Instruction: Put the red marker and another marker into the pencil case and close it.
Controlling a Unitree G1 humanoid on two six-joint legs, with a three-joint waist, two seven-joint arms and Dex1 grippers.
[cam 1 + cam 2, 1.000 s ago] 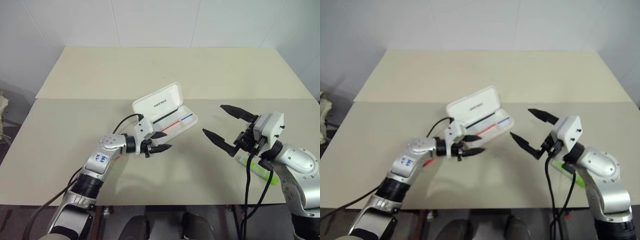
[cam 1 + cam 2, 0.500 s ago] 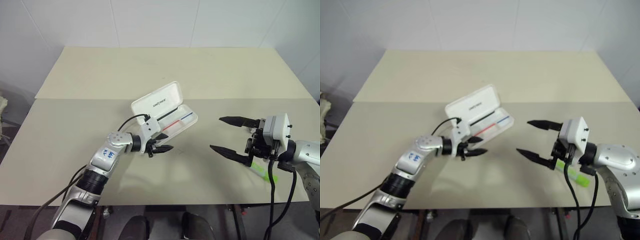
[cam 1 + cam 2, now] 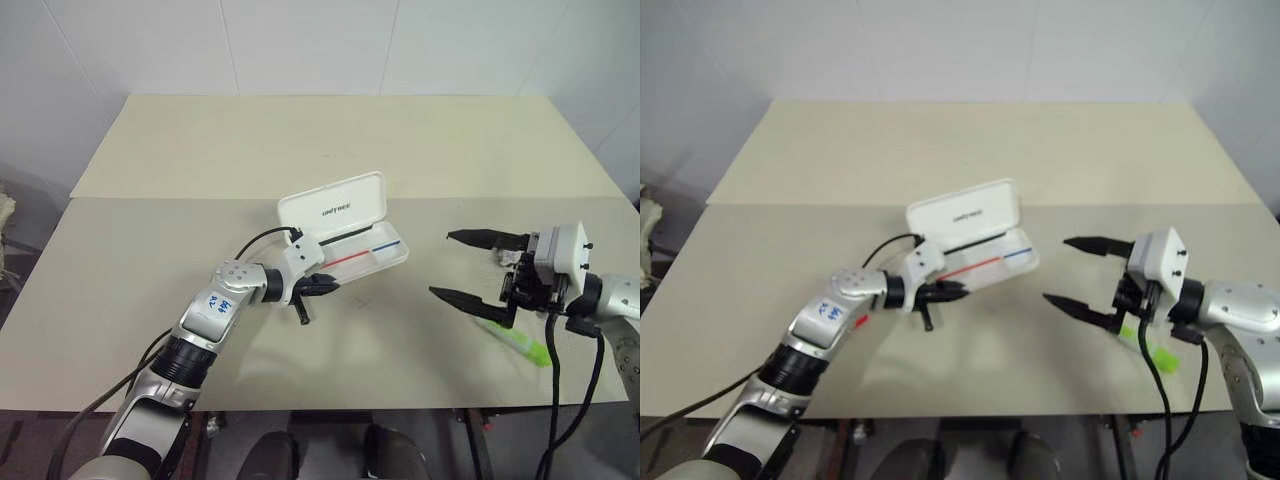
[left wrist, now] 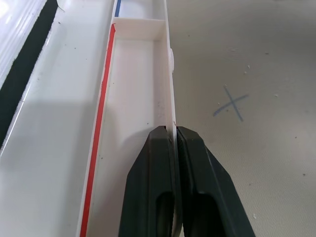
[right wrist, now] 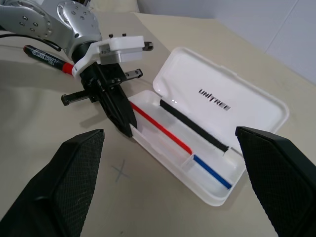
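Observation:
The white pencil case (image 3: 333,208) lies open at mid-table, lid raised toward the back, with a thin black stick and a red-and-blue stick (image 5: 160,129) in its tray. My left gripper (image 4: 172,129) is shut on the tray's near wall at its left end. The red marker (image 5: 47,55) lies on the table behind my left forearm, a red bit showing beside the arm (image 3: 860,321). The pale-green marker (image 3: 522,341) lies at the right front. My right gripper (image 3: 441,263) hangs wide open just above and left of it, with nothing between its fingers.
A small grey lump (image 3: 505,258) sits on the table by the right gripper's far finger. A blue X mark (image 4: 231,104) is drawn on the table just in front of the case. The table's front edge runs close in front of the green marker.
The left gripper closed onto the tray's wall. The case slid right and swung flatter across the table. The right gripper drew back to the right, uncovering the green marker.

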